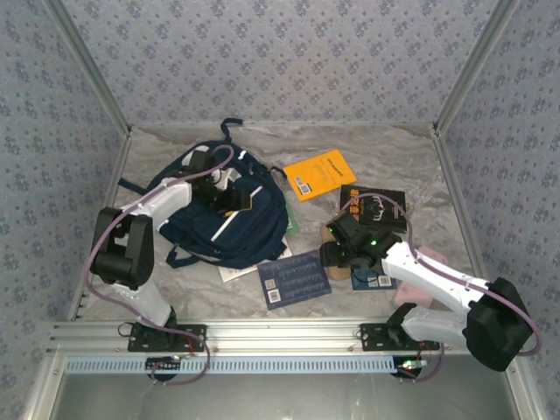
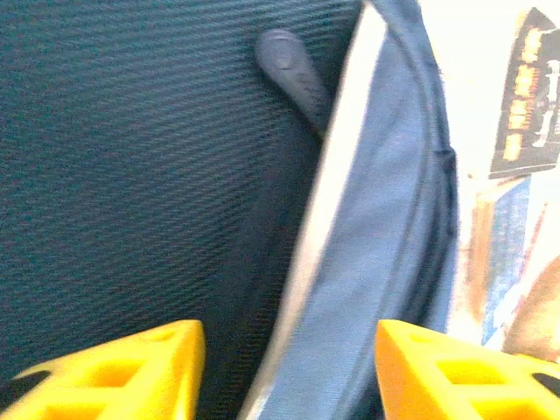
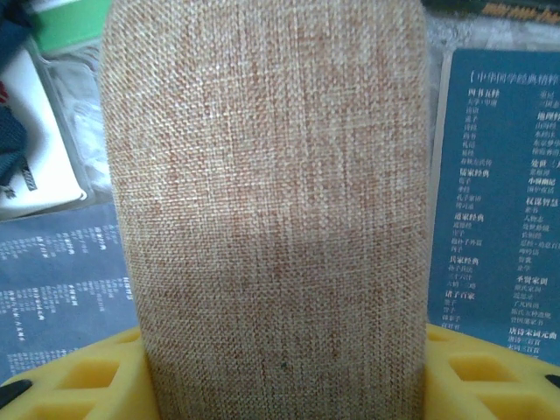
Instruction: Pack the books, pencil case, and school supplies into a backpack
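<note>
While both arms reach out over a grey marbled bench (image 1: 385, 144), a large navy backpack (image 1: 258, 232) lies flat on its left half, the biggest item there. The left tool (image 1: 229, 199) hangs over the middle of the backpack, pointing down at it. Seen from the left wrist, its two yellow fingers (image 2: 131, 372) stand well apart. A lighter blue fabric edge of the bag runs up between them, and no pinch on it is visible. A dark zipper pull (image 2: 293, 70) lies on the fabric beyond the fingers.

On the right half, the right tool (image 1: 337, 254) sits low near the front of the bench. It is closed on the middle of the tan woven pencil case (image 3: 271, 175), which fills the whole gap between its yellow fingers and stretches away from the camera. Whether the case rests on the bench or is lifted cannot be told.

Four thin books lie around it. An orange book (image 1: 321, 173) is at the far middle of the bench. A black book (image 1: 376, 206) with yellow lettering lies just right of it. A dark blue book (image 1: 295, 278) sits near the front, beside the backpack's lower right corner. A second dark blue book (image 1: 372, 280) is partly covered by the right arm. From the right wrist, the pencil case passes between the two blue books.
</note>
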Controlling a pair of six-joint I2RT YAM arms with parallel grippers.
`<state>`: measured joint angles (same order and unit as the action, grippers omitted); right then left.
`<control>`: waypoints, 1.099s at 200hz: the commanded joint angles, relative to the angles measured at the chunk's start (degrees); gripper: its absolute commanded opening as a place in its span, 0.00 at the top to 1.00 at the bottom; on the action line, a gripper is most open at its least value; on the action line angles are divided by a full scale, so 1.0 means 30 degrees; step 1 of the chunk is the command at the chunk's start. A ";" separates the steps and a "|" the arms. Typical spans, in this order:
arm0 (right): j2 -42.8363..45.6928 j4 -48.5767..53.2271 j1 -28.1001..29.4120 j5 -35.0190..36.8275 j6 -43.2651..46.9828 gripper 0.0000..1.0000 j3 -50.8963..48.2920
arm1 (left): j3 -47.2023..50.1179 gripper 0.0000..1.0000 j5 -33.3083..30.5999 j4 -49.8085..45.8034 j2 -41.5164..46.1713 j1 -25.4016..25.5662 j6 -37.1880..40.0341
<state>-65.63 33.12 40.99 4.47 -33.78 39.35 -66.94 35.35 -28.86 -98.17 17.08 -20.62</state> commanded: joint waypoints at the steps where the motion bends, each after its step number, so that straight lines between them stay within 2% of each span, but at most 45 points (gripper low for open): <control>1: 0.0027 -0.0779 -0.0257 -0.0542 0.0273 0.60 -0.0241 | 0.0009 0.59 0.1299 0.0591 0.0953 0.0340 0.0340; 16: -0.0074 -0.1032 -0.0359 -0.0771 0.0332 0.61 -0.0256 | 0.0297 0.68 0.1311 0.0606 0.1141 0.0371 0.0447; 41: -0.0331 -0.1156 -0.0547 -0.0991 0.0464 0.62 -0.0048 | 0.0293 0.76 0.1100 0.0242 0.0549 0.0400 0.0903; 71: -0.0274 -0.1150 -0.0623 -0.1248 0.0559 0.62 0.0165 | -0.0218 0.72 -0.0159 -0.0561 -0.0581 0.0399 0.1534; 105: -0.0163 -0.1137 -0.0674 -0.1329 0.0625 0.62 0.0122 | -0.0987 0.73 -0.0096 -0.0920 -0.1394 0.0508 0.1644; 128: -0.0018 -0.1194 -0.0722 -0.1452 0.0681 0.64 0.0132 | -0.1755 0.73 -0.1681 -0.1792 -0.1999 0.0772 0.1898; 135: 0.0056 -0.1197 -0.0741 -0.1454 0.0684 0.64 0.0174 | -0.1975 0.76 -0.2045 -0.2036 -0.2098 0.0836 0.2030; 149: 0.0214 -0.1151 -0.0766 -0.1533 0.0738 0.65 0.0320 | -0.2452 0.90 -0.2341 -0.2555 -0.2198 0.0898 0.2255; 158: 0.0456 -0.1183 -0.0773 -0.1574 0.0793 0.65 0.0331 | -0.2780 1.00 -0.2621 -0.2916 -0.2072 0.0898 0.2282; 197: 0.1503 -0.0846 -0.0826 -0.1756 0.1069 0.63 0.1084 | -0.4551 1.00 -0.4751 -0.4727 0.0647 0.0644 0.1786; 220: 0.2549 -0.2118 -0.0809 -0.2824 0.0300 0.64 0.1220 | -0.5658 1.00 -0.5370 -0.5407 0.2729 0.0114 0.1455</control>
<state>-61.41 29.76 38.85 -0.60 -31.88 40.53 -78.04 23.59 -41.32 -99.68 19.38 -15.05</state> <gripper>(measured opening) 0.575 0.040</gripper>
